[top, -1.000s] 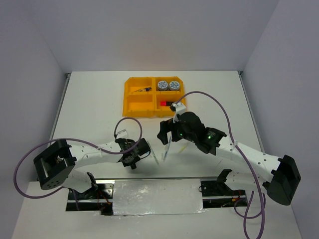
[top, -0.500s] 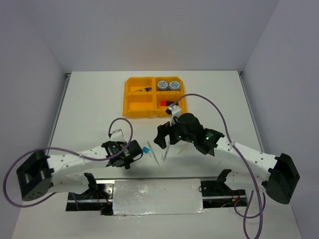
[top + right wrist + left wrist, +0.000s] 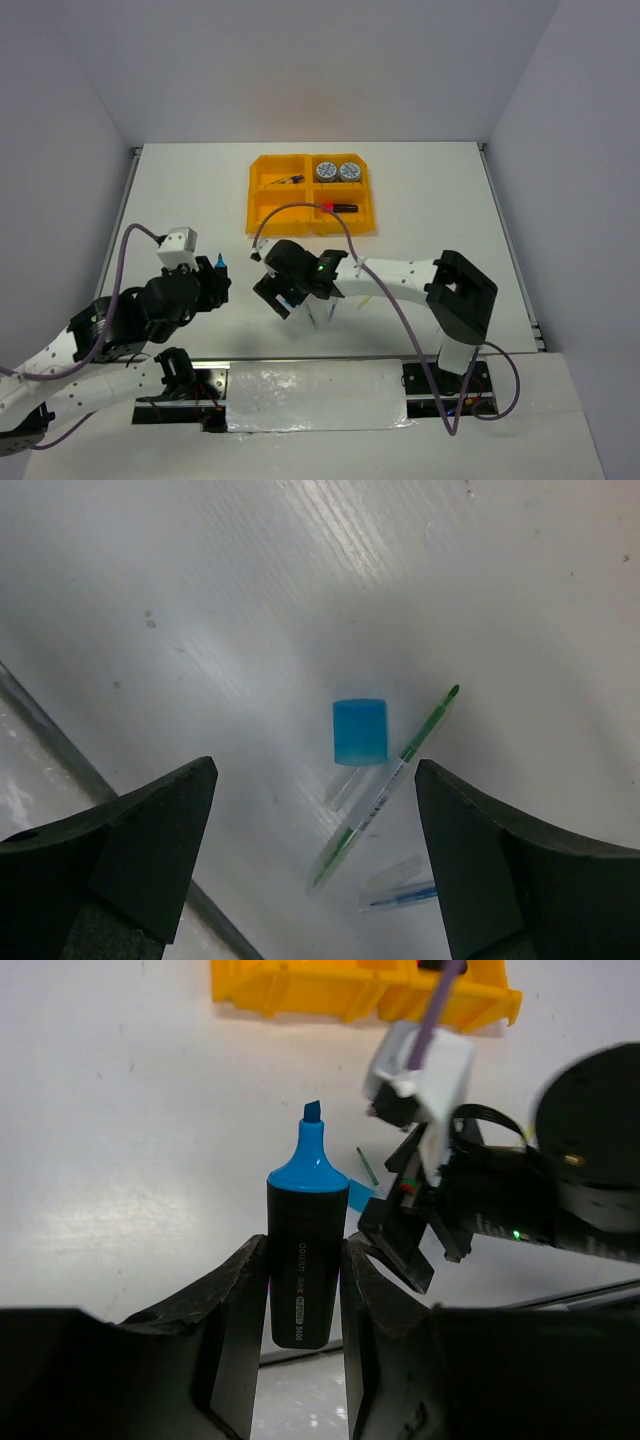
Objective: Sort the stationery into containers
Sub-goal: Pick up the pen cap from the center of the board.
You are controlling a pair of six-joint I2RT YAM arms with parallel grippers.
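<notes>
My left gripper [image 3: 305, 1305] is shut on a black highlighter [image 3: 304, 1260] whose bare blue tip points up; from above it hangs at the left [image 3: 214, 278], well off the table. A loose blue cap [image 3: 360, 731] lies on the table beside a thin green pen [image 3: 385, 790] and a blue pen [image 3: 400, 895]. My right gripper [image 3: 315, 775] stands open straight above them, nothing between its fingers; from above the right gripper [image 3: 283, 298] is at table centre. The orange-yellow tray [image 3: 263, 196] holds two tape rolls [image 3: 337, 171], a red-capped highlighter [image 3: 340, 207] and a small dark item [image 3: 290, 180].
A pale pen [image 3: 365, 298] lies just right of the right gripper. The right arm's purple cable [image 3: 300, 208] arcs over the tray's front. A foil-covered plate [image 3: 315, 393] lies along the near edge between the arm bases.
The left arm swung back left and rose with the highlighter, leaving the blue cap on the table. The right arm moved left over the cap and pens, and its jaws narrowed slightly.
</notes>
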